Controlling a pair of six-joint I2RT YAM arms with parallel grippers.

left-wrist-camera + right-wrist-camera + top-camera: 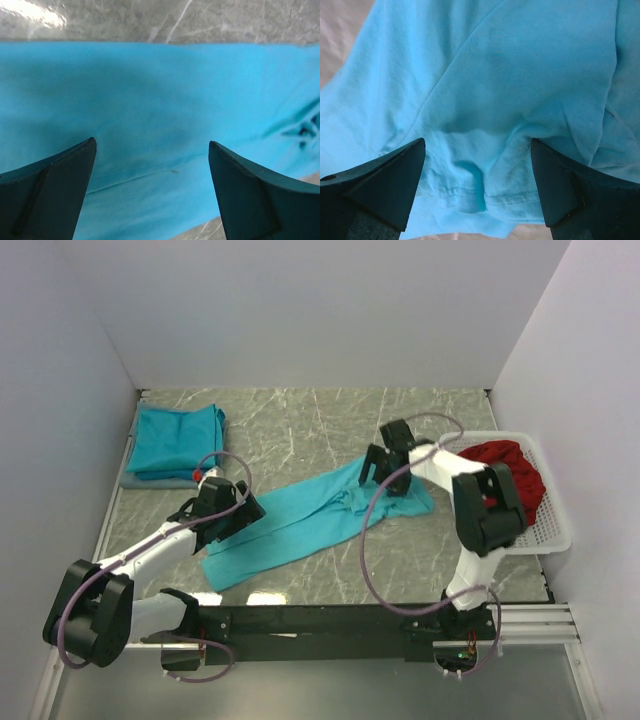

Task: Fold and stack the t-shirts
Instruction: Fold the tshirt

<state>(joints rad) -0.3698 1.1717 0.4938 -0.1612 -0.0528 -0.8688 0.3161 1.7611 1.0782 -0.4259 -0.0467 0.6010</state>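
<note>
Folded turquoise-blue cloth t-shirts (178, 440) are stacked at upper left; one long, part-folded turquoise t-shirt (310, 522) is laid mid-frame on the grey marbled bench (300, 420). Left claw (152, 145) and right claw (477, 145) are held apart above it; finishing folds and stacking appear outstanding.

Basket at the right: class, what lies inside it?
Red cloth, bunched up. The right arm covers part of the basket, so whatever lies there or under the cloth is hidden.
</note>
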